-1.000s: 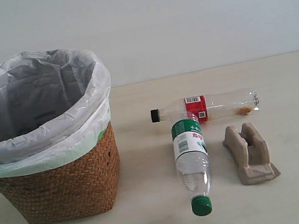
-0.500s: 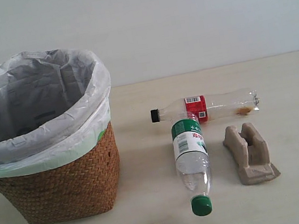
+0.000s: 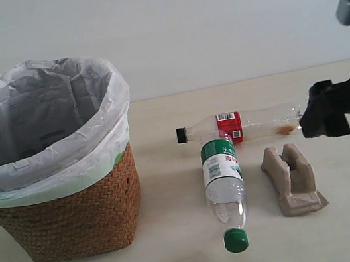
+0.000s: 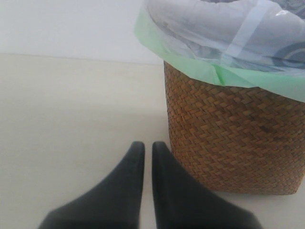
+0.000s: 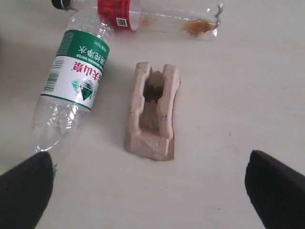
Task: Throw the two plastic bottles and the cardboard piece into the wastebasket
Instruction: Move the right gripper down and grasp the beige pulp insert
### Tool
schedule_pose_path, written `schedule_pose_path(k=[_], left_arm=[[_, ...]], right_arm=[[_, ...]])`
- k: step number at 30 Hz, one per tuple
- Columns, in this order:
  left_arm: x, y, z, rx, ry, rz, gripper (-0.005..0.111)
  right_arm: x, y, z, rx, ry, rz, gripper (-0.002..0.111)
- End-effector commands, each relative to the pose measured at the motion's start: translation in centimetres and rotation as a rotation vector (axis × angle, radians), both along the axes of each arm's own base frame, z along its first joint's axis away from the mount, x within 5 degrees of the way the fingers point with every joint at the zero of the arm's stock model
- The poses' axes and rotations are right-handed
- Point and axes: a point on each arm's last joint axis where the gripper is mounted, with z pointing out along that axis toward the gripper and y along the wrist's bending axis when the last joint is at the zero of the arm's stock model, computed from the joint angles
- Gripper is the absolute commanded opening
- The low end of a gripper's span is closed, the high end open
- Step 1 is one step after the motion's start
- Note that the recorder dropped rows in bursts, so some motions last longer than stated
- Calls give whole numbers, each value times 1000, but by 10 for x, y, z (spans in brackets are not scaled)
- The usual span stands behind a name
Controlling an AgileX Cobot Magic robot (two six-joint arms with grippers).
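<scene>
Legibly Chinese-lettered green-white bottle (image 5: 70, 86)

Plain beige table (image 3: 158, 110) has the wicker wastebasket (image 3: 69, 219) by its left edge, the slim red-label bottle (image 3: 241, 124) lying along the far edge, the green-cap bottle (image 3: 223, 183) pointing nearward, and the cardboard piece (image 3: 292, 178) just beside.

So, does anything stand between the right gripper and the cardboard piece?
Nothing visible does. In the right wrist view the open right gripper frames the cardboard piece, with only bare table between them. The green-capped bottle lies beside the piece, apart from it, and the red-labelled bottle lies beyond it.
</scene>
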Motion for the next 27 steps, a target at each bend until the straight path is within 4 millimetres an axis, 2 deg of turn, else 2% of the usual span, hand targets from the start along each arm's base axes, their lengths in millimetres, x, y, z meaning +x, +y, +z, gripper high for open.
schedule_pose_path(k=[1,5,14,27], left_arm=[[0,0,-1,-6,-2,6,6],[0,0,-1,-6,-2,6,6],[0,0,-1,-6,-2,6,6],[0,0,-1,-6,-2,6,6]], right_arm=[[21,11,-18,1,1,4,104],[36,14,-36,11,16,-28,104],[62,23,-88,-29,106,-33,104],[86,27,-138,-55,79,-38,104]])
